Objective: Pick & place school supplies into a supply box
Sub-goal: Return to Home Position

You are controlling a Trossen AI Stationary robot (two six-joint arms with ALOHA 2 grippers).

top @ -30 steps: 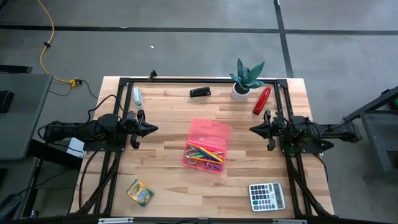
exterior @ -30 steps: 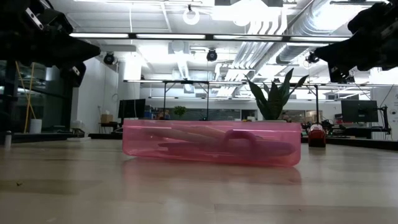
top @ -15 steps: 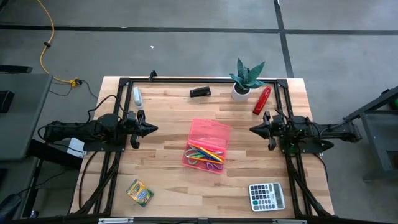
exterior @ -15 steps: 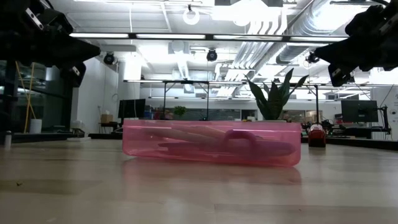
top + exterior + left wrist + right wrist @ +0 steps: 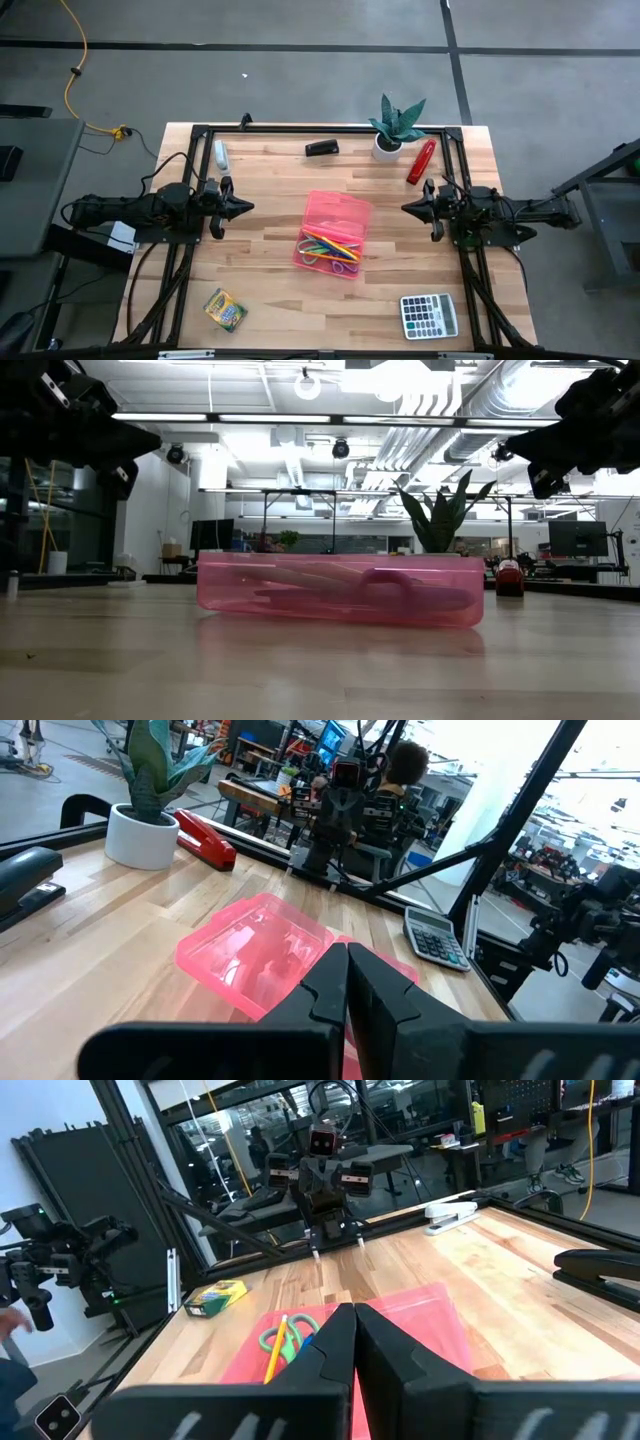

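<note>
The translucent pink supply box (image 5: 333,234) lies open in the middle of the table, its lid toward the far edge. The school supplies (image 5: 330,249) lie inside its near half: coloured sticks, green-handled and purple-handled scissors. The low view shows them through the box's wall (image 5: 340,592). My left gripper (image 5: 247,208) hangs shut above the table's left side, away from the box. My right gripper (image 5: 406,208) hangs shut above the right side, also apart from it. Both wrist views look over shut fingers at the box (image 5: 262,952) (image 5: 330,1330).
A grey calculator (image 5: 429,315) lies at the near right corner, a crayon box (image 5: 225,309) near left. Along the far edge stand a potted plant (image 5: 393,128), a red stapler (image 5: 421,161), a black stapler (image 5: 321,148) and a white stapler (image 5: 220,154).
</note>
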